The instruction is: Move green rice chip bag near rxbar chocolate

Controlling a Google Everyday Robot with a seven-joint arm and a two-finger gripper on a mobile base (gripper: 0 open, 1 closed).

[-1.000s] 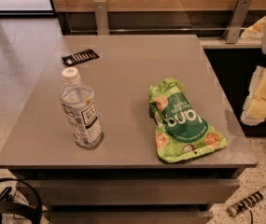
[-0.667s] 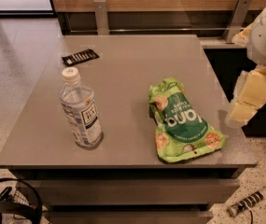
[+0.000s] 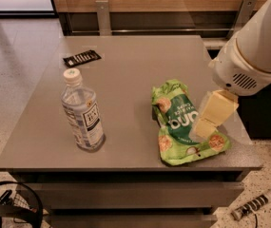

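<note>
The green rice chip bag (image 3: 180,122) lies flat on the front right of the grey table (image 3: 125,80), crinkled, with a dark green panel and tan chip pictures. The rxbar chocolate (image 3: 82,58), a small flat black wrapper, lies at the table's far left. My gripper (image 3: 210,115), cream-coloured, hangs from the white arm (image 3: 256,46) at the right and sits over the bag's right edge, partly covering it.
A clear water bottle (image 3: 82,112) with a white cap stands upright at the front left of the table. A wooden wall and metal rail run behind the table. A dark cabinet stands to the right. Cables lie on the floor below.
The arm has swung in from the right edge toward the table; the gripper now sits over the bag's right side. Bag, bar and bottle have not moved.
</note>
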